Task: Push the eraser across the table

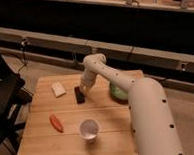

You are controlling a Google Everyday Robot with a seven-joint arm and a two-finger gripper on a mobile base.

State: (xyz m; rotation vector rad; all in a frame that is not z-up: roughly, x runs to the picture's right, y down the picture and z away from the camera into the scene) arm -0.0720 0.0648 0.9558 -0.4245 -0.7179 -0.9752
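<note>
The eraser (79, 95) is a small black oblong block lying on the light wooden table (50, 141), near the middle of its far half. My gripper (83, 88) hangs at the end of the white arm, right at the eraser's far right end and touching or nearly touching it. The arm reaches in from the right side of the table.
A whitish wedge-shaped piece (57, 89) lies left of the eraser. An orange carrot-like object (56, 123) lies at the front left. A white cup (88, 129) stands at the front middle. A green bowl (117, 92) sits at the right, partly behind my arm.
</note>
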